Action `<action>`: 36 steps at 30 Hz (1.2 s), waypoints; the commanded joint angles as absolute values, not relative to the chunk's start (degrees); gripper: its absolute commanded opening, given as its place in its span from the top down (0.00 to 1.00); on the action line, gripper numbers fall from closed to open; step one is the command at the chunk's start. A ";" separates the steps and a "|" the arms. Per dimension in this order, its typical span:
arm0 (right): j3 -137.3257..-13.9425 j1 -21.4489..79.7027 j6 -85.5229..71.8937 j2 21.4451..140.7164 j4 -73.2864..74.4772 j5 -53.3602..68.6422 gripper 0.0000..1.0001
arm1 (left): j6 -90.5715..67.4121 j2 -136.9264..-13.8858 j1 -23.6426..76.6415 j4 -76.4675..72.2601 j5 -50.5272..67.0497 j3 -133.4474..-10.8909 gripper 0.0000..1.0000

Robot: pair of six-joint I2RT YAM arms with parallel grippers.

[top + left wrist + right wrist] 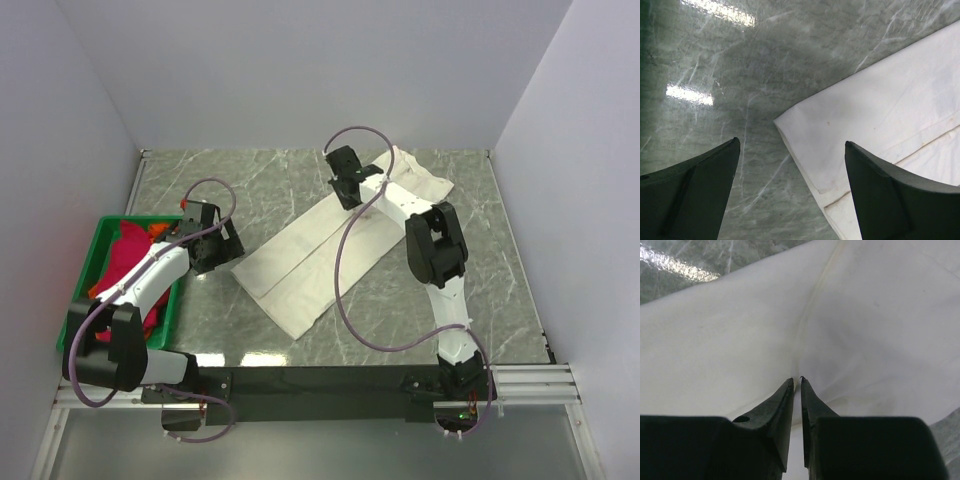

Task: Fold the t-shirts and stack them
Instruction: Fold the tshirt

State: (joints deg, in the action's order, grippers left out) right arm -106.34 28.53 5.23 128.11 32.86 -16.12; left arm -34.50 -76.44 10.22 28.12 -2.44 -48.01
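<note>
Cream t-shirt [300, 272]: one item, folded into a long band, lying diagonally across the middle of my overhead frame on the marble table [490, 260]. Right gripper [796, 381]: jaws nearly together with a pucker of that cloth pinched between them, upper centre of frame. Left gripper [791, 145]: jaws spread wide, holding nothing, above the band's lower-left corner. Crimson-pink t-shirt [128, 262] and orange t-shirt [158, 230]: I log both heaped in the green crate [125, 219], left edge.

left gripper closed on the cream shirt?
No, the left gripper is wide open, with a corner of the cream t-shirt lying flat on the table beneath it.
</note>
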 commanded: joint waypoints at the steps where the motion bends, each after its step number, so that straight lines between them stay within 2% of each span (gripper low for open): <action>1: -105.91 29.09 5.63 130.34 33.92 -14.60 0.83 | -33.57 -75.32 10.37 27.60 -2.72 -47.99 0.09; 7: -105.12 28.92 4.57 131.22 35.68 -12.83 0.85 | -33.49 -75.41 10.37 27.69 -2.64 -47.99 0.09; 13: -108.28 27.69 2.38 133.59 40.60 -9.32 0.83 | -33.31 -75.67 10.37 27.60 -2.02 -47.90 0.09; 16: -108.37 27.51 1.76 131.84 41.13 -8.88 0.80 | -33.22 -75.94 10.37 27.51 -1.32 -47.90 0.09; 20: -106.01 27.42 -2.17 124.21 39.82 -7.65 0.63 | -32.96 -77.25 10.37 27.51 -1.40 -48.16 0.08; 26: -96.80 29.26 -12.71 109.44 39.29 -4.04 0.46 | -32.61 -82.70 11.16 28.91 -1.84 -50.97 0.08; 32: -80.44 30.15 -27.06 100.65 38.07 -6.05 0.41 | -31.47 -87.88 13.79 32.08 -6.85 -56.51 0.09; 36: -74.01 25.67 -31.63 96.78 34.37 -6.33 0.39 | -30.41 -91.57 15.47 32.78 -8.35 -58.36 0.09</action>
State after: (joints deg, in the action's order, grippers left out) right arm -77.69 29.54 -24.23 97.32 36.86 -4.89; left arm -32.21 -89.80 14.37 31.55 -5.82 -55.99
